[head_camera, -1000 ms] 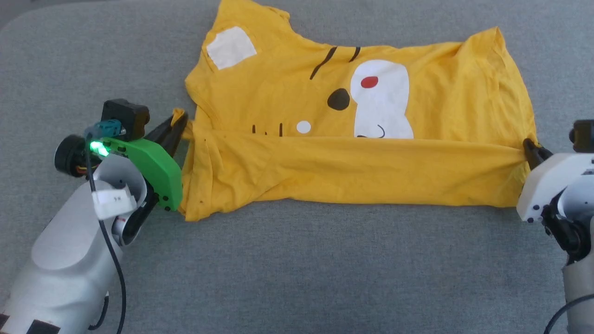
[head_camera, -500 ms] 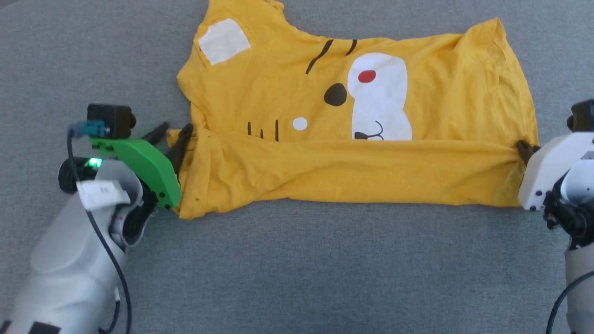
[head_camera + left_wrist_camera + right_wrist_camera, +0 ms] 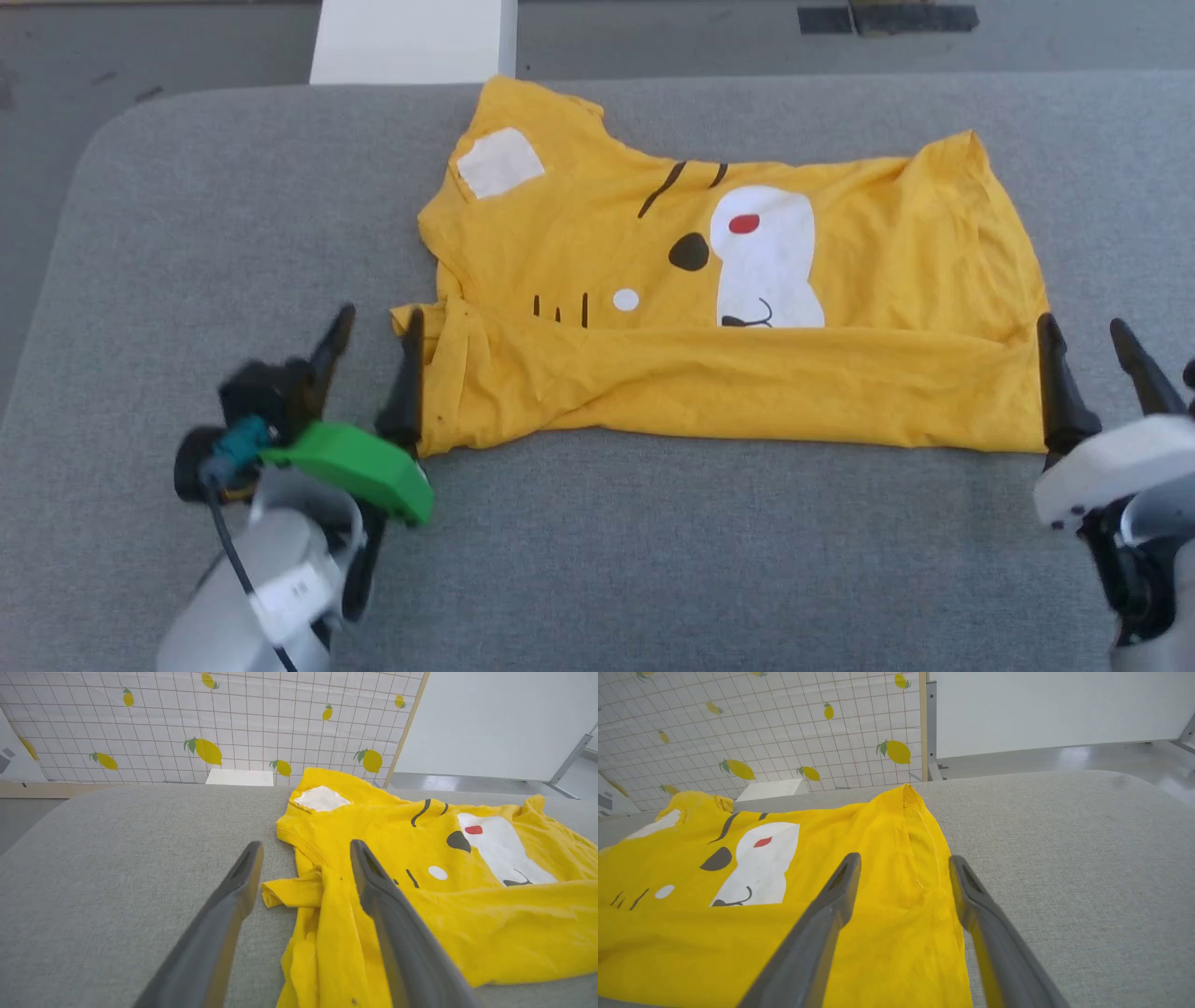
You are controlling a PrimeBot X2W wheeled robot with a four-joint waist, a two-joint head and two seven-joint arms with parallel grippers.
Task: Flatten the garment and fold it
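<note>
Head view: garment [image 3: 747, 392] on grey cushion [image 3: 597, 560]; left gripper [image 3: 380, 315] and right gripper [image 3: 1081, 325] jaws wide open, empty; white box [image 3: 411, 42] behind.

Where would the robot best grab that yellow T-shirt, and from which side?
Probably at its two short ends: the sleeve flap sticking out on the left and the hem edge on the right. The yellow T-shirt lies flat on the grey cushion, so only its edges offer a pinch. The open left pincer and right pincer would each slide in low from their own side.
</note>
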